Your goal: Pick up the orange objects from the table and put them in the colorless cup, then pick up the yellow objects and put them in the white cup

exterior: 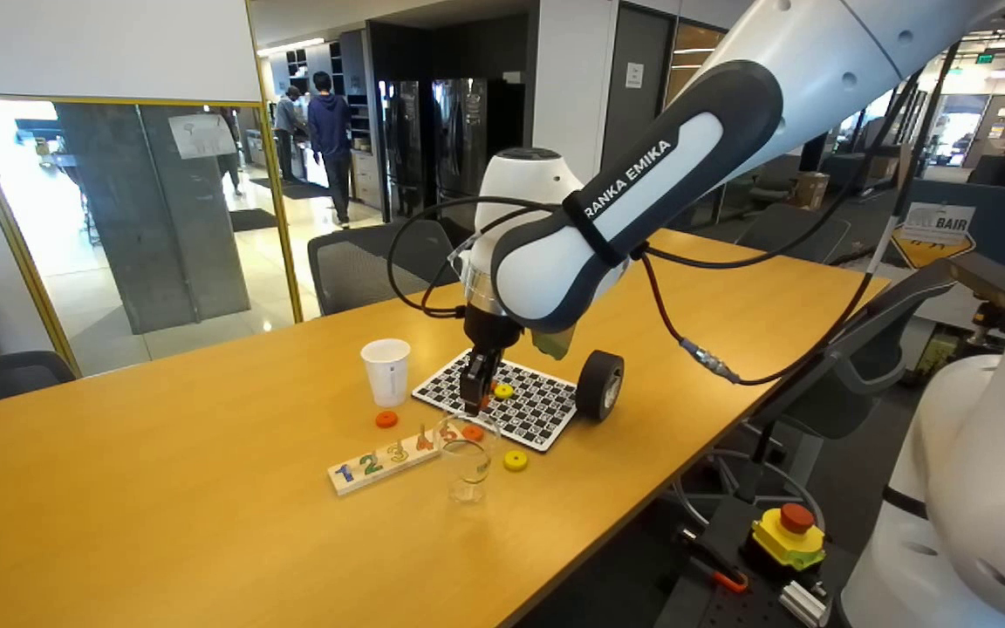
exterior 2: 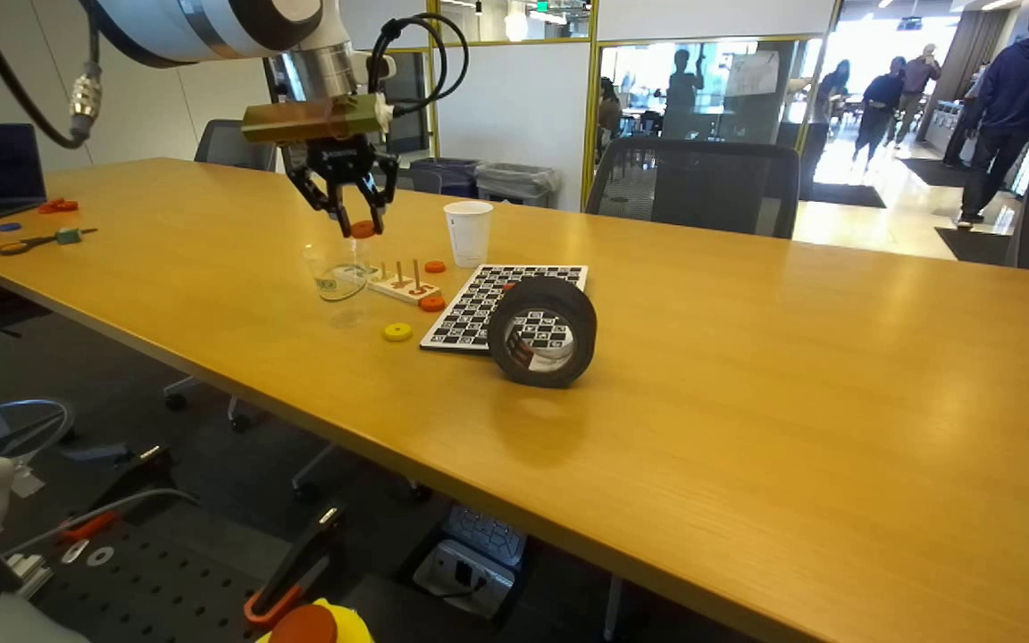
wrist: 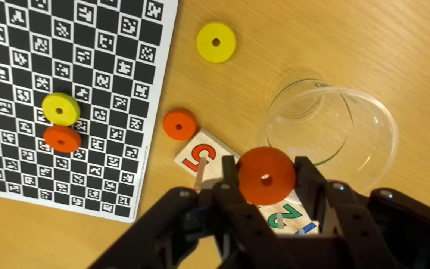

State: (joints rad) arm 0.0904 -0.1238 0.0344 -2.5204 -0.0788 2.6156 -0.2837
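In the wrist view, the part-closed gripper [wrist: 266, 170] pinches a holed orange disc [wrist: 254, 175] below centre; a glossy clear plastic cup [wrist: 330, 130] sits right, yellow discs [wrist: 225, 46] upper-centre and left. A tapered white cup [exterior: 386, 377] stands centre-left in an exterior view.

The arm [exterior: 700, 144] is white — its looped cables [exterior 2: 392, 30] and pincer [exterior 2: 361, 229] black.

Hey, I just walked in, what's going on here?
A robot arm holds an orange ring in its jaws, up near the clear cup, with nothing visible inside it. Another orange ring and a yellow ring lie on the checkered board. On the table sit a third orange ring by the numbered peg board, a fourth orange ring near the white cup, and a second yellow ring. It looks like color sorting.
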